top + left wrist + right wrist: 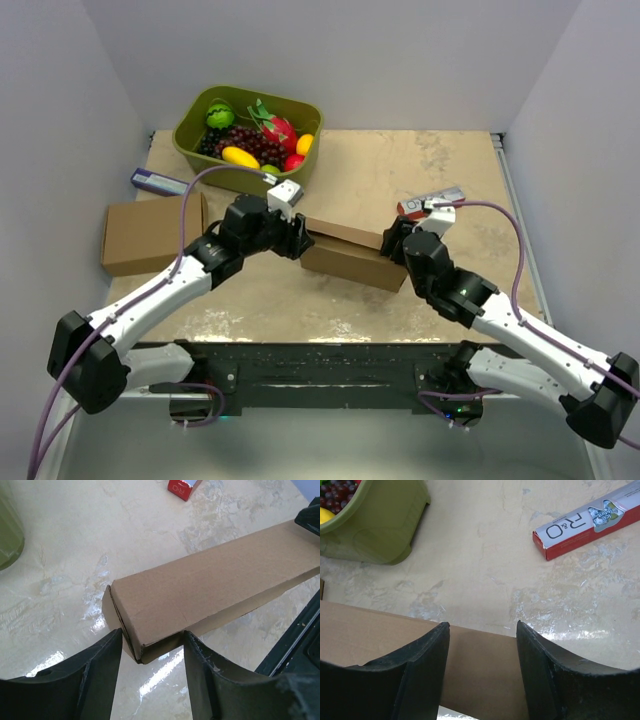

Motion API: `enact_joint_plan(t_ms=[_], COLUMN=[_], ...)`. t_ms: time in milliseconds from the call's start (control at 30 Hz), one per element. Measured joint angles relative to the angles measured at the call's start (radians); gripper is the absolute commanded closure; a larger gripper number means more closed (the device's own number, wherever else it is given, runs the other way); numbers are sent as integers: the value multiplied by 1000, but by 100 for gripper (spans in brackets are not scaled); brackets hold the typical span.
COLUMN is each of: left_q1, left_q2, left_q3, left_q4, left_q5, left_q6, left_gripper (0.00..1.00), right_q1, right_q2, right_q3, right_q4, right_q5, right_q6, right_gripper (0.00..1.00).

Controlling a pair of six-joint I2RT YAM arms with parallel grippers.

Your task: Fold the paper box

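Left gripper point(152, 650): parted around paper box point(210, 585) corner | right gripper point(482, 650): parted above it, empty

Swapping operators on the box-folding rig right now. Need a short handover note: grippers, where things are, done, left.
Left gripper: open, fingers straddling an end corner of the paper box; can't tell if they touch it.
Right gripper: open, over the box's other end, nothing clamped.
Box: mid-table between the arms, standing on its edge. Second cardboard box sits apart at the left, green tub at the back.
Done: the box looks partly folded.
Left: probably tucking in and pressing shut the top flap, which shows a slight gap in the left wrist view.
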Motion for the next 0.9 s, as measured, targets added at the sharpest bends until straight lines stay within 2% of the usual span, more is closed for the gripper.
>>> enact_joint_plan(t_ms=[233,500,700,900], left_q1=[12,122,150,161], left_q2=[-51,-67,-68,-69], left_q3=[26,75,79,53], left_q4=[-118,-178,-134,12], left_q5=[80,249,304,317], left_q6=[5,19,-34,-127], left_gripper=[35,31,33,42], right_q1=[0,0,0,0], right_q2=[25,37,38,40], right_q3=[0,0,0,2], right_q4=[18,29,29,29], right_q5=[26,28,28,27], right_q6=[-4,-9,-11,-13], right_gripper=[39,39,39,39])
